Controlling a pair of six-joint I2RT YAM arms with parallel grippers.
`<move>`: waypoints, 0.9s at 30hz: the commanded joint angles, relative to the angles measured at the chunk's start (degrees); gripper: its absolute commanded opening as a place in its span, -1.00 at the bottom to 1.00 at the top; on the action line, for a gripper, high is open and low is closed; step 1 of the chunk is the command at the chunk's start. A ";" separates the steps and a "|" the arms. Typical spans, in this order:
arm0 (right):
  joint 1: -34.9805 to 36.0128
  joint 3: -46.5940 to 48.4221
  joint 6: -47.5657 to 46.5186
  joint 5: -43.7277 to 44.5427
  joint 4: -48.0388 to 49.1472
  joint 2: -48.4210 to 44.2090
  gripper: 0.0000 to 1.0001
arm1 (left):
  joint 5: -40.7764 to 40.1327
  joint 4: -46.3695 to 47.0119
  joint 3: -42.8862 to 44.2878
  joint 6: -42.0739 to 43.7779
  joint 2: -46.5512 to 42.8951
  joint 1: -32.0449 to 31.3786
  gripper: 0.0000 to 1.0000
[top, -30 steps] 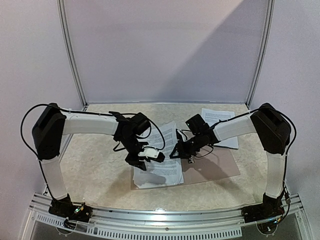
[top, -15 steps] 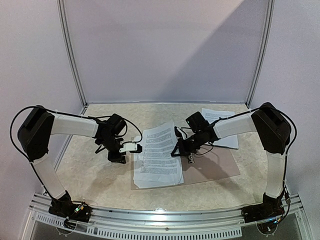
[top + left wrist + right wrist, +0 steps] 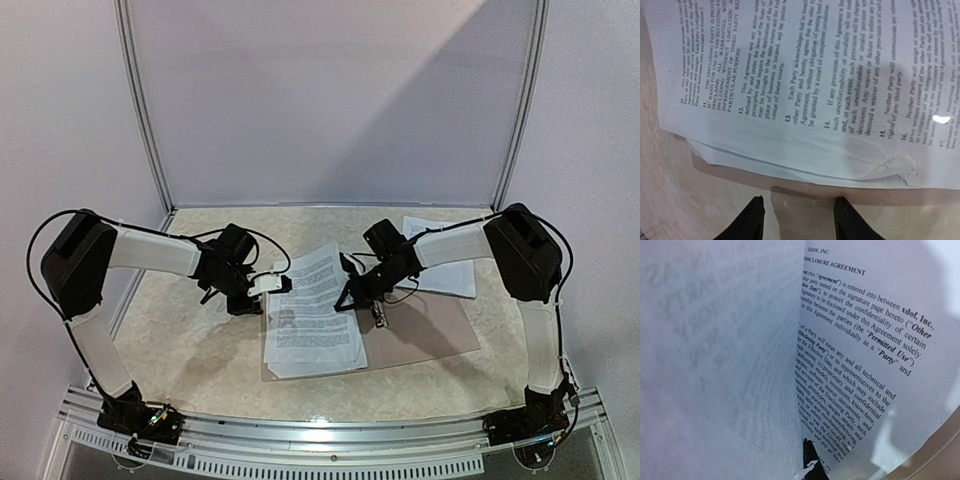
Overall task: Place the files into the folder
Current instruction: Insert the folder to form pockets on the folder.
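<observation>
Two arms lean in over the table (image 3: 190, 350), the left arm (image 3: 150, 250) and the right arm (image 3: 465, 243), and meet at the files (image 3: 312, 325). The right gripper (image 3: 344, 299) is clamped tight on the right edge of the top sheet. Seen from its wrist, the paper (image 3: 865, 340) bows up in a steep curl on one side, with the dark fingertips (image 3: 809, 456) pinched at the fold. The left gripper (image 3: 272, 286) stands about half open and holds nothing. Its two black fingertips (image 3: 752, 222) hang apart just beside the stack's left edge (image 3: 815, 100), clear of the paper.

The folder (image 3: 430, 330) lies flat on the table, tan, with its long side running left to right. The files sit on its left half in a slightly fanned stack. Lower sheets peek out under the top one, and one corner is crumpled. The top sheet is skewed, its far right corner raised. More sheets (image 3: 445, 250) lie on the table beyond the folder, partly under the right arm. A small clip (image 3: 380, 316) rests on the folder just beside the right gripper, on its near side.

The folder's right half is bare. Open table runs to the left of the left gripper and along the near side. Metal posts (image 3: 140, 120) rise at the far corners, and a rail (image 3: 330, 440) closes the near edge.
</observation>
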 commanded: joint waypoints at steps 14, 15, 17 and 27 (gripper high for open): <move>0.00 5.30 -11.66 -8.88 -17.83 2.23 -1.00 | -2.55 1.37 -0.33 -0.17 5.37 0.01 -0.02; -0.13 5.75 -12.43 -9.08 -19.17 2.29 -1.00 | -2.55 1.34 -0.33 -0.10 5.40 0.01 -0.02; -0.34 6.72 -14.67 -9.12 -21.72 2.36 -1.00 | -2.55 1.38 -0.34 0.07 5.36 0.01 -0.02; -1.45 6.70 -9.03 -6.57 -14.13 4.80 -0.96 | -2.55 1.68 0.36 -0.39 6.46 -0.03 -0.02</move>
